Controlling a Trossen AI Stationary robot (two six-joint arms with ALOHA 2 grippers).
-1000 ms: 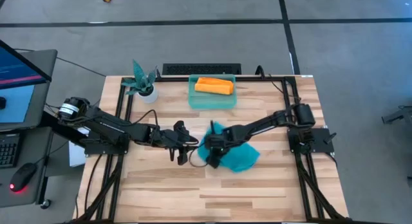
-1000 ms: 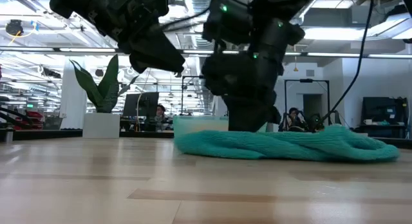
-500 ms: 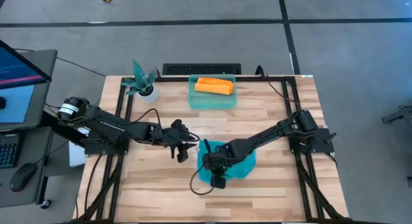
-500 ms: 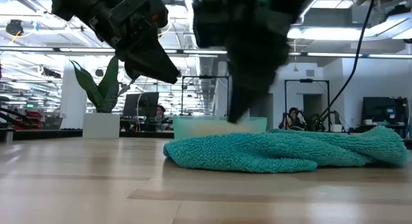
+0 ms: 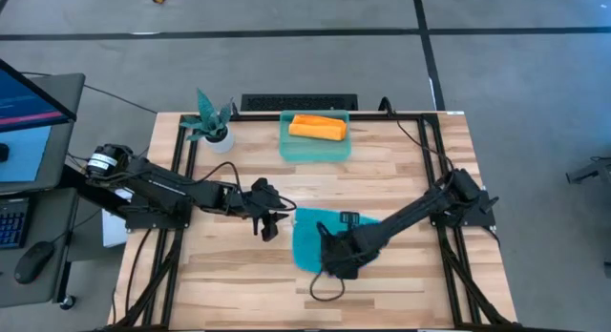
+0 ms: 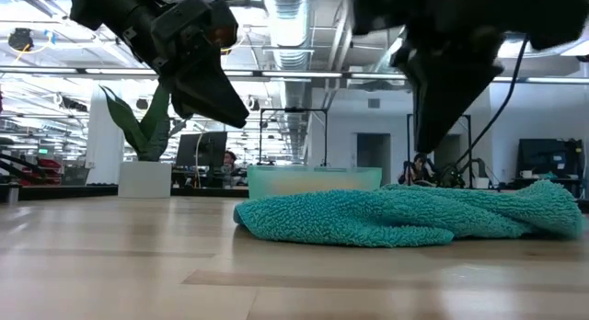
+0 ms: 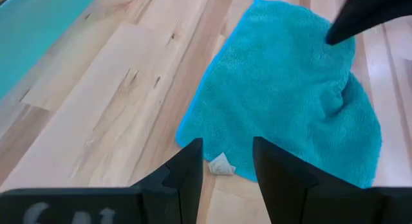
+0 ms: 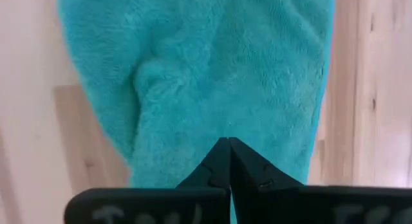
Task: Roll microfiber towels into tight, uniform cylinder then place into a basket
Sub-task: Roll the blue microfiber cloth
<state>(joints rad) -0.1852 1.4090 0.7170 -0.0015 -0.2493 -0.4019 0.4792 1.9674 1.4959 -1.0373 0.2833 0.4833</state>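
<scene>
A teal towel (image 5: 315, 241) lies rumpled and unrolled on the wooden counter (image 5: 239, 284), slightly below the centre of the overhead frame. The orange towel (image 5: 317, 128), already rolled, sits in the teal basket (image 5: 286, 146) at the upper centre.

The right pincer (image 5: 329, 263) hangs over the teal towel's lower edge, fingers pressed together, holding no cloth so far as the views show. The left pincer (image 5: 270, 220) hovers just left of the towel, fingers apart and empty.

To do this step well, the cloth probably needs flattening first: pull corners outward until the bunched folds lie smooth. Then pinch one straight edge and roll evenly, with the other pincer pinning the far side, so the cylinder stays tight and uniform. A small white tag at the left edge could get rolled in.
</scene>
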